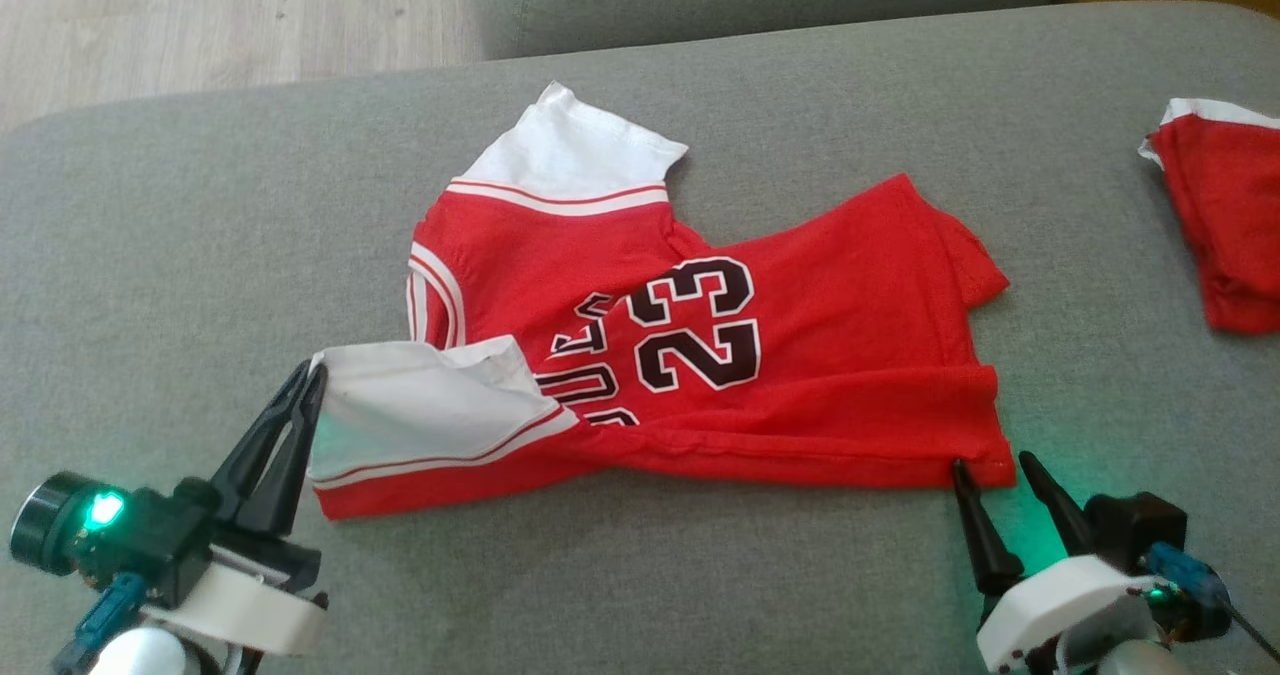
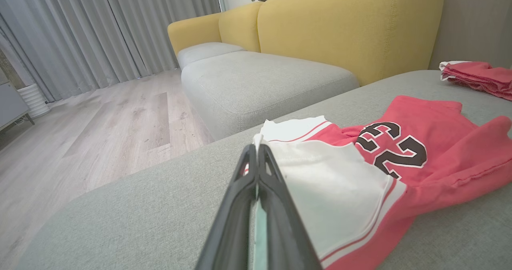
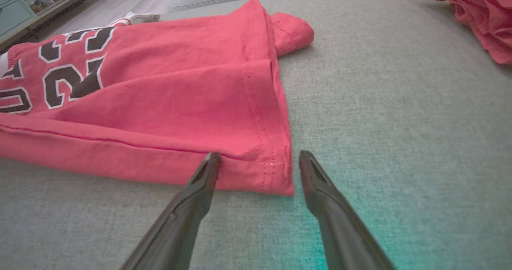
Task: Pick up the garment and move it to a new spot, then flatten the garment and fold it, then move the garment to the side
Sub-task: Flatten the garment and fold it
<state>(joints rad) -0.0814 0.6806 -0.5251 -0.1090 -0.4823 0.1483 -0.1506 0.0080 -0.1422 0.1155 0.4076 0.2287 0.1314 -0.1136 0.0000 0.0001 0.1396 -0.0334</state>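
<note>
So the jersey (image 1: 700, 355) is lying across the middle of the grey cushion (image 1: 200, 255) with its long axis running side to side in front of the robot: sleeves and neck over on the robot's left, bottom hem on its right, the 23 sitting sideways. It's not lying flat, and the near white sleeve (image 1: 420, 405) is flopping over onto the lettering. The left gripper (image 1: 312, 367) is sitting clamped shut right at the outer edge of that sleeve, and from the wrist view it looks like it's pinching the white fabric between the tips. The right gripper (image 1: 992, 463) is gaping wide open at the near hem corner (image 3: 276, 174), fingers pointing away from the robot, one tip just touching the hem, the other on bare cushion just past the corner, so nothing's being gripped there. Each arm is reaching low over the cushion at its own end of the jersey. My guess is the right side is needing to re-grab that corner before any stretching flat is happening. A second red garment (image 1: 1225, 225) is lying well off to the right.
</note>
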